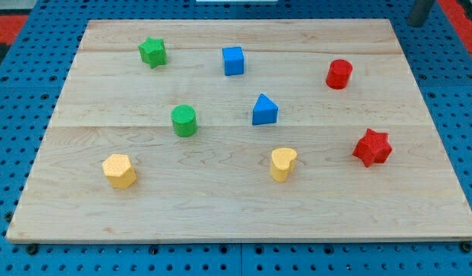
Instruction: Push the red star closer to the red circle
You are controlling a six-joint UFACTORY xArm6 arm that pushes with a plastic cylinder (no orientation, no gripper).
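Observation:
The red star (372, 147) lies on the wooden board (236, 207) near its right edge, below the middle. The red circle (339, 73), a short cylinder, stands above it and a little to the left, in the upper right part of the board. The two are well apart. A dark rod shows at the view's top right corner; my tip (415, 24) is just off the board's top right corner, above and right of the red circle, touching no block.
Also on the board are a green star (152, 52), a blue cube (233, 60), a blue triangle (264, 110), a green cylinder (184, 120), a yellow heart (283, 163) and a yellow hexagon (119, 171). A blue pegboard surrounds the board.

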